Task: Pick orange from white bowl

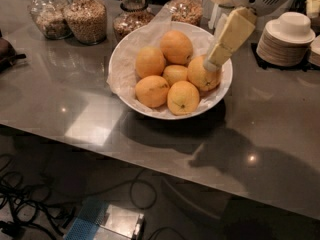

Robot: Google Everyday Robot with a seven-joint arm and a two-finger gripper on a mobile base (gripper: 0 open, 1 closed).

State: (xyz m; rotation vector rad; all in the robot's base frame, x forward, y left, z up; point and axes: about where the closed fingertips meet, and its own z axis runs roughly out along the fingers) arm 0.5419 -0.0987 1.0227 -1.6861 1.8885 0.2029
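Observation:
The white bowl [141, 110], lined with crinkled white paper, sits on the grey counter and holds several oranges. A smaller, paler one [175, 74] lies in the middle of the pile. My gripper [214, 62], cream-coloured, reaches down from the upper right over the bowl's right side. Its tip is at the top of the right-hand orange [201, 79], touching it or just above it. Other large oranges lie at the back [176, 46], left [150, 61] and front [183, 98].
Glass jars of grain [86, 16] stand in a row behind the bowl. A stack of small white saucers [289, 38] is at the back right. A dark object [7, 51] lies at the left edge. Cables and a box [107, 221] are on the floor below the counter's front edge.

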